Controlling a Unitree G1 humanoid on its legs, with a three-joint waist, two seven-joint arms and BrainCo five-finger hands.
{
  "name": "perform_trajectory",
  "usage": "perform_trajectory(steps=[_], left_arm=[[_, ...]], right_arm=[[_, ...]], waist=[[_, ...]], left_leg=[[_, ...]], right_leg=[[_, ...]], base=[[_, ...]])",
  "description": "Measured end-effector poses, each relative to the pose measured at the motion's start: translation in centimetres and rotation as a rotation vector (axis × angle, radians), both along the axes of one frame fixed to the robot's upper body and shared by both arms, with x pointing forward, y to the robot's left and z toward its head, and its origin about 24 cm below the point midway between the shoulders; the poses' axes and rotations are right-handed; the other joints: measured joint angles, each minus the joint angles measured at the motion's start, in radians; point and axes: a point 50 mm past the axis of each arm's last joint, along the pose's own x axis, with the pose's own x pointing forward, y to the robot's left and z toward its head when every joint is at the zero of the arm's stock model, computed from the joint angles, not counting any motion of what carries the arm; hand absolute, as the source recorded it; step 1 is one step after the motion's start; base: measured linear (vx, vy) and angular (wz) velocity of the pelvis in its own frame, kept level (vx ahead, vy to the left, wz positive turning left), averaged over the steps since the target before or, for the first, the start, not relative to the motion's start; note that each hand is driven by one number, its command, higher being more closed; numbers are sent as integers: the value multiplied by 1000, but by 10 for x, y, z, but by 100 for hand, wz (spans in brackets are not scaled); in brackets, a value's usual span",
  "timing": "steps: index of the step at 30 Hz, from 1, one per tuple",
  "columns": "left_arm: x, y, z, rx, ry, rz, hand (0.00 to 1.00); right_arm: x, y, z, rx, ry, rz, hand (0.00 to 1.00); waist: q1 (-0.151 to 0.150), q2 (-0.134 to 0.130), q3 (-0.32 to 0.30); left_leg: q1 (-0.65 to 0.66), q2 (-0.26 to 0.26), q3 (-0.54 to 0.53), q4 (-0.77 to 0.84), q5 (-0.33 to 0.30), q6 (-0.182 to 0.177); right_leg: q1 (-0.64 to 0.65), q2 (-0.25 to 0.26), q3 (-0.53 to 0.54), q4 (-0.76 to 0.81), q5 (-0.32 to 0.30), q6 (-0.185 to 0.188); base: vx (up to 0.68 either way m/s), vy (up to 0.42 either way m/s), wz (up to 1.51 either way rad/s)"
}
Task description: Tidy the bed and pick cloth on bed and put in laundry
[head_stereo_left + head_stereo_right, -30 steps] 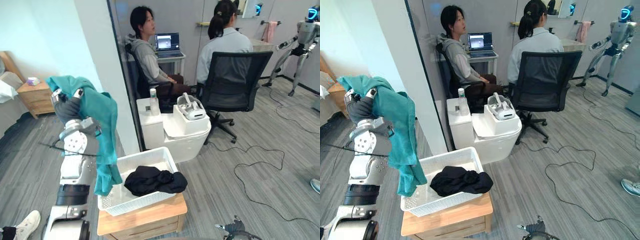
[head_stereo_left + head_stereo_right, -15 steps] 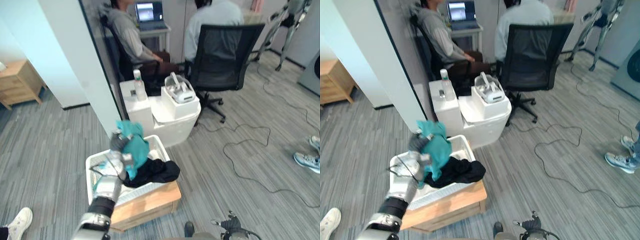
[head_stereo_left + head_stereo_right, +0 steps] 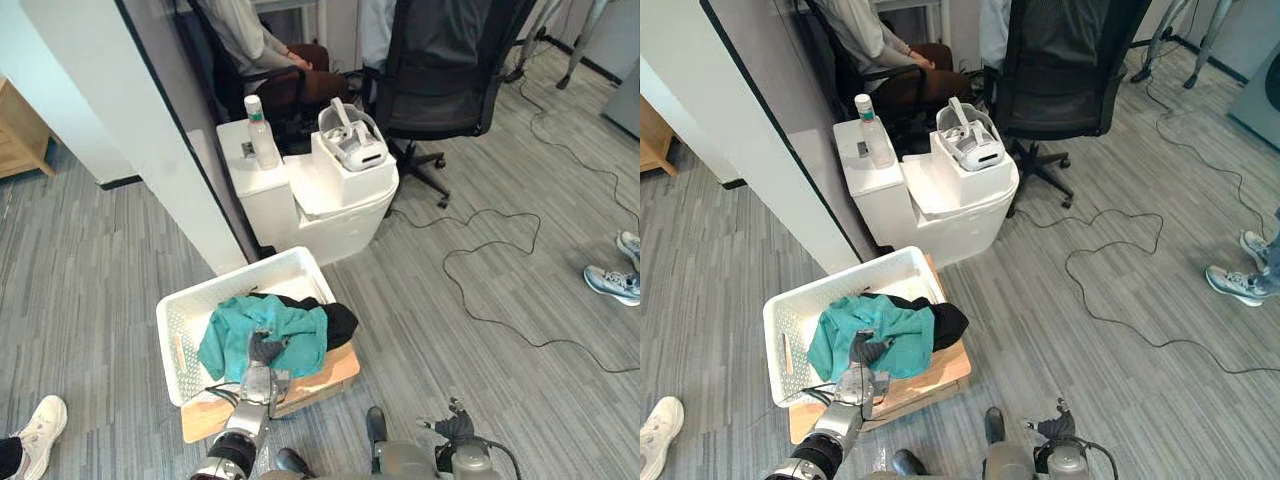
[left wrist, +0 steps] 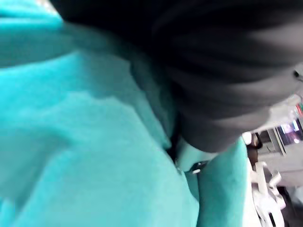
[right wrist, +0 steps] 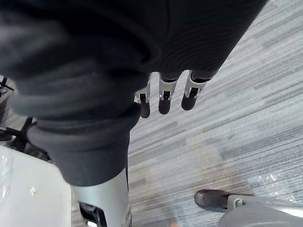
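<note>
Teal cloth lies heaped inside the white basket, its long axis along the basket's longer side. One end laps over the black cloth at the basket's right end. The basket sits on a wooden bench. The left robot hand rests on the teal cloth by the basket's near rim; its wrist view shows teal folds pressed right against it (grip: cannot tell). The right wrist view adds the right robot hand, fingers straight and apart, over the floor to the right of the basket.

Grey plank floor, black office chair
</note>
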Motion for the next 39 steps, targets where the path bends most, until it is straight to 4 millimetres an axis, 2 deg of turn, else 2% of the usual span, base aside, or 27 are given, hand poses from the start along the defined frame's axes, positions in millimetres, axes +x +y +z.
perform_trajectory(steps=[3,5,11,16,20,23,25,26,29,32,33,34,36,37,38,39], left_arm=[[4,30,11,64,-52,83,0],[11,39,21,65,-97,110,0],[20,44,40,10,-217,141,0],[15,48,54,-95,-327,158,0],[1,55,46,-170,-312,206,0],[-24,67,27,-222,-228,300,0],[-57,84,9,-243,-147,428,0],[-61,86,7,-244,-136,443,0],[-96,102,-12,-234,-24,564,0],[-136,106,-36,-304,125,683,0],[-154,100,-49,-368,200,723,0],[-162,95,-55,-398,239,732,0],[-197,66,-78,-515,411,746,0],[-205,56,-83,-547,449,744,0],[-220,32,-92,-618,534,721,0],[-225,23,-95,-638,563,704,0]], right_arm=[[5,3,1,-3,-8,25,0],[5,4,1,-4,-8,26,0],[2,5,0,7,2,30,0],[-6,4,-3,13,30,22,0],[-13,4,-6,21,67,21,0],[-16,9,-8,43,81,18,0],[-16,13,-9,60,88,11,0],[-16,13,-9,63,87,6,0],[-15,14,-10,82,85,-15,0],[-17,10,-10,86,91,-37,0],[-18,8,-10,89,92,-52,0],[-18,7,-11,89,92,-56,0],[-20,6,-12,97,101,-71,0],[-21,6,-12,102,103,-71,0],[-22,6,-13,117,109,-74,0],[-23,6,-13,127,110,-79,0]], waist=[[4,3,2],[16,5,4],[25,5,4],[33,4,0],[58,1,-25],[77,-6,-41],[80,-11,-63],[79,-12,-63],[87,-9,-69],[106,-3,-90],[107,1,-95],[107,3,-97],[108,11,-108],[108,12,-109],[108,14,-110],[108,13,-110]], left_leg=[[0,1,-14,1,0,0],[4,4,-22,1,0,0],[18,4,-47,-6,0,0],[40,6,-82,-6,0,0],[40,6,-106,-6,-1,0],[56,6,-125,-6,-3,-1],[59,5,-141,-6,-5,-1],[59,4,-145,-6,-5,-1],[69,3,-154,-6,-6,0],[69,0,-156,-6,-7,1],[71,-2,-161,-6,-8,2],[72,-3,-163,-6,-10,0],[73,-8,-168,-7,-17,4],[73,-10,-169,-7,-19,5],[73,-14,-171,-7,-25,2],[73,-15,-172,-7,-26,2]], right_leg=[[4,0,-10,-1,0,0],[15,0,-20,-6,-1,-1],[47,-10,-53,-15,-11,-4],[89,-15,-87,-18,-26,-3],[108,-18,-117,-28,-30,0],[139,-20,-138,-36,-36,5],[157,-23,-159,-49,-37,5],[161,-24,-163,-51,-37,5],[177,-28,-179,-56,-38,7],[179,-32,-185,-62,-40,8],[185,-34,-189,-64,-43,6],[188,-35,-191,-65,-44,6],[192,-40,-195,-65,-54,16],[192,-42,-195,-65,-55,18],[192,-46,-196,-64,-56,20],[192,-47,-195,-63,-57,20]], base=[[8,-12,7],[-12,-12,16],[-60,9,13],[-35,11,19],[2,11,22],[35,12,21],[21,10,20],[14,12,25],[-21,11,14],[-38,7,7],[-18,6,10],[-27,15,13],[-22,20,8],[-15,25,5],[-18,33,4],[-16,34,2]])
